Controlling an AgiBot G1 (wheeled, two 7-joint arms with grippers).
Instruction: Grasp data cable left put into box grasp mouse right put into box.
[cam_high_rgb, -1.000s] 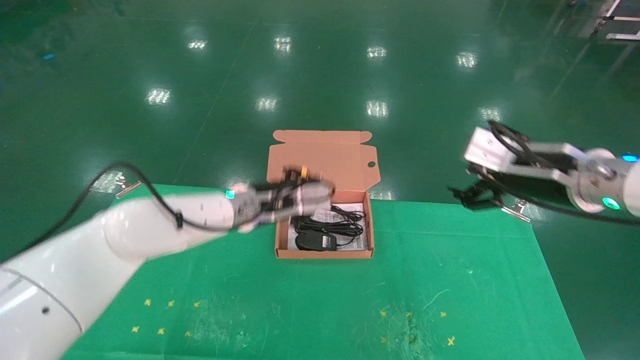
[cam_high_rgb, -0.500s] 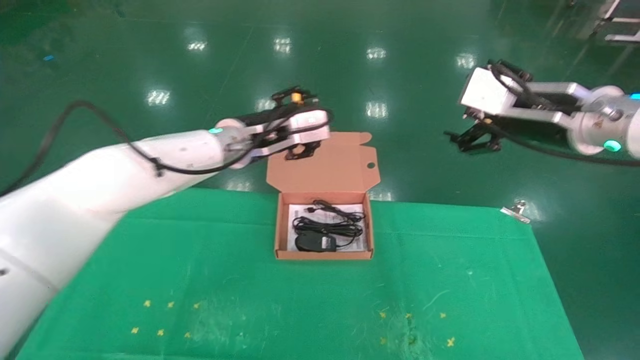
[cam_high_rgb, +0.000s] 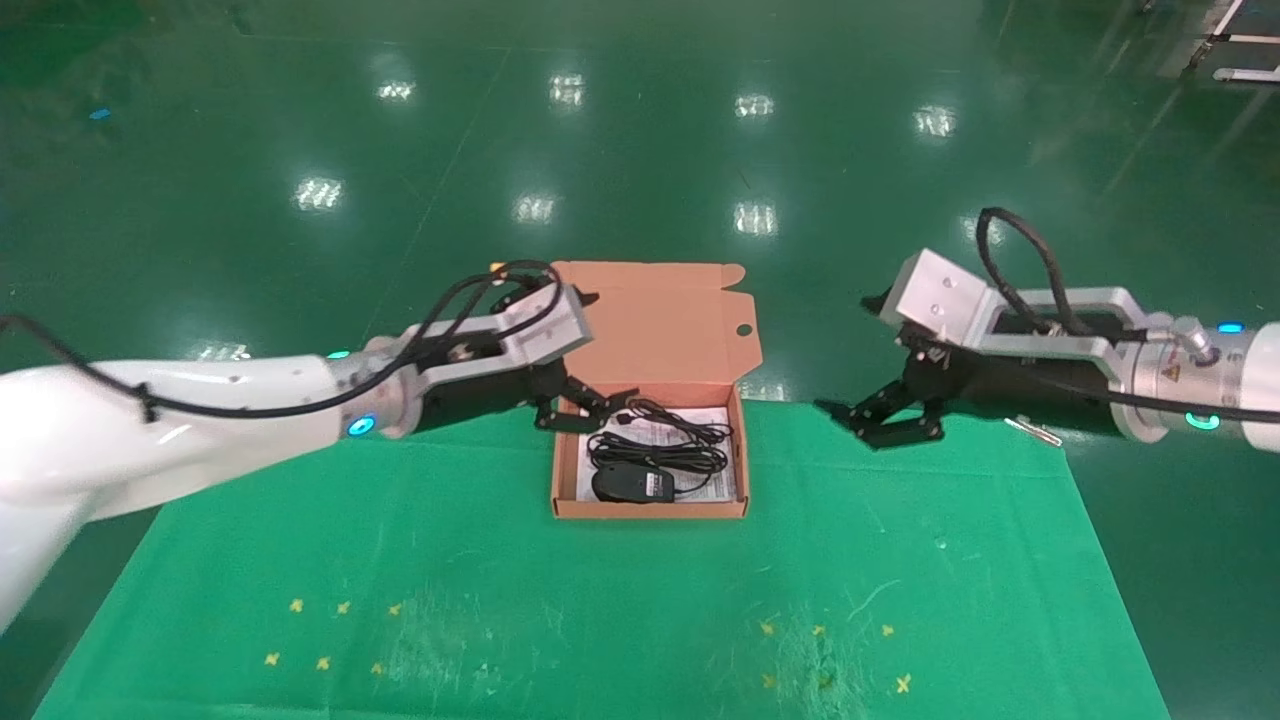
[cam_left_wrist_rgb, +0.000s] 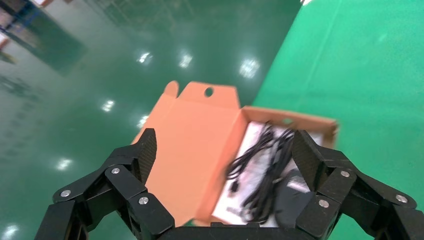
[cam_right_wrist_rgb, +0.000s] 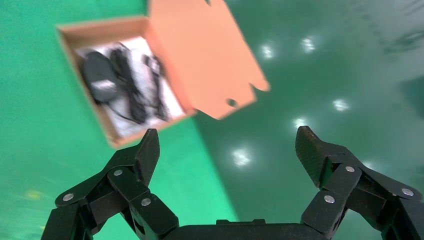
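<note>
While head view shows both tools, mouse (cam_high_rgb: 630, 484) boxed (wrists: one).

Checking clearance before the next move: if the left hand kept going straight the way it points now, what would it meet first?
Probably the box: the open left hand points across its left wall toward the data cable inside. Height above the rim is unclear.

Up top, the head camera looks forward and down, taking in the whole green mat (cam_high_rgb: 620, 590) and glossy floor beyond. The left wrist camera peers out between its own spread fingers (cam_left_wrist_rgb: 131, 167), close on the box (cam_left_wrist_rgb: 200, 135). The right wrist camera sits farther off, and all three views share that same box.
</note>
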